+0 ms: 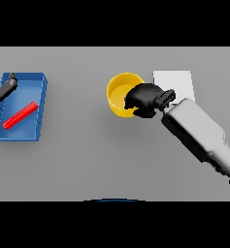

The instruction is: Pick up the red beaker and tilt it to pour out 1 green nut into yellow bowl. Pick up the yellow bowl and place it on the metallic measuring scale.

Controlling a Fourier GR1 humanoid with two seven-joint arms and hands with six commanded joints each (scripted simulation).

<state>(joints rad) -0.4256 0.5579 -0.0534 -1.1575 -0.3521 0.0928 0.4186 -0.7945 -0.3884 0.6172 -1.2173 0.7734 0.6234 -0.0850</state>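
Note:
A yellow bowl [119,92] stands on the grey table, right of centre. My right hand [144,99] is at the bowl's right rim with its fingers curled over the edge, gripping it. Just right of the bowl, behind the hand, lies a pale flat square, the measuring scale [177,83]. A red beaker [20,115] lies on its side inside a blue tray [39,109] at the far left. My left hand [5,90] hovers over the tray's upper left corner, apart from the beaker. No green nut shows in the bowl.
The blue tray takes up the left edge of the table. Bare grey tabletop [87,155] stretches between the tray and the bowl and across the front. My right forearm [204,138] runs diagonally from the lower right.

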